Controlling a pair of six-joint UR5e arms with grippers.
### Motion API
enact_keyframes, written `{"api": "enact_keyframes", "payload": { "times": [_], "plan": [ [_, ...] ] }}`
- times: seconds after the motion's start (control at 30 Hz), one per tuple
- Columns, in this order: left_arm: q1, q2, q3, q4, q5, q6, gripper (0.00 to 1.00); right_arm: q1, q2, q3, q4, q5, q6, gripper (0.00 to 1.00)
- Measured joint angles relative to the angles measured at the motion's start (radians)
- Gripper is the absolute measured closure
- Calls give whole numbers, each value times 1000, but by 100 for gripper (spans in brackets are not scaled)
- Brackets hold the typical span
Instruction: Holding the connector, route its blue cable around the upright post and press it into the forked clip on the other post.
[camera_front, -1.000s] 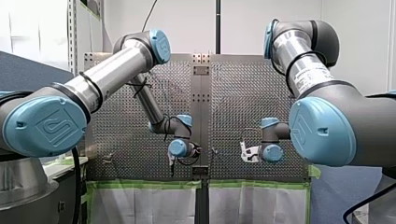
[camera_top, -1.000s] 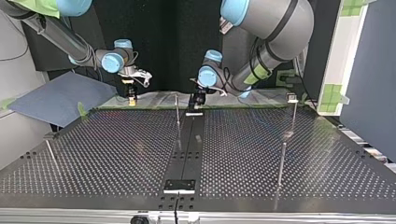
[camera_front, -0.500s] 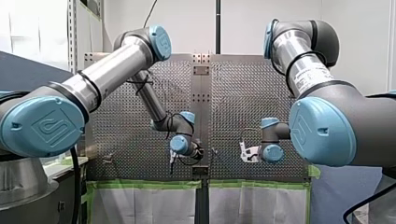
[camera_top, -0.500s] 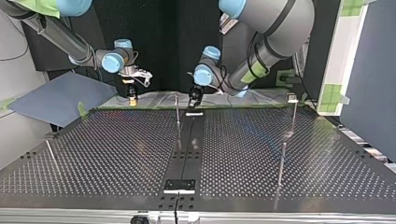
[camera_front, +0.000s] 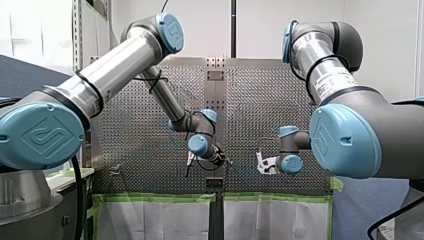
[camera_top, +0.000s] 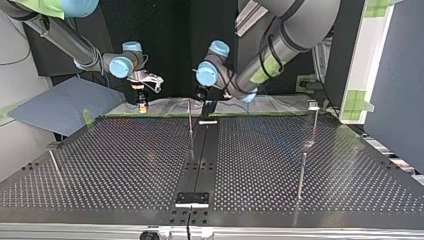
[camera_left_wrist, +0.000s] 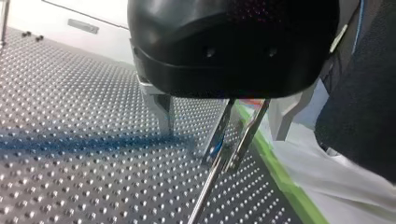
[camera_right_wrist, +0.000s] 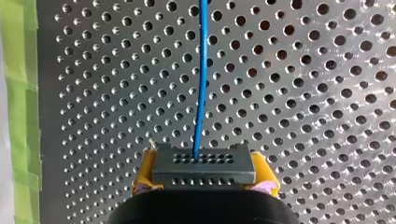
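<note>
Perforated worktop (camera_top: 125, 165): at its arm-side edge the right gripper (camera_right_wrist: 204, 176) pinched the connector (camera_right_wrist: 204, 163), blue cable (camera_right_wrist: 201, 84) ran straight out, left gripper (camera_left_wrist: 223, 122) stood spread before the forked clip (camera_left_wrist: 218, 136); the cable already sat in the clip.

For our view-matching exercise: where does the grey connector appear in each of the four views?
Right wrist view: connector clamped in my right gripper.
Top view: left of centre, in my right gripper.
Front view: too small to tell.
Left wrist view: not in it.
Shared landmark: the perforated table.
</note>
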Motion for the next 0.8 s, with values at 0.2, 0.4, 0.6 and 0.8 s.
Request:
{"api": "enact_keyframes", "payload": {
  "times": [0.2, 0.4, 0.6, 0.8],
  "plan": [
    [-27, 23, -25, -6, -11, 3, 0, 0, 0, 0, 1, -7, 1, 100],
    [-39, 27, -29, -9, -23, 4, 0, -1, 0, 0, 3, -13, 2, 100],
    [-73, 27, -29, -5, -43, 4, 0, -2, 0, 1, 7, -14, 2, 100],
    [-84, 27, -29, -5, -55, 3, 0, -3, 0, 1, 7, -15, 2, 100]
  ]
}}
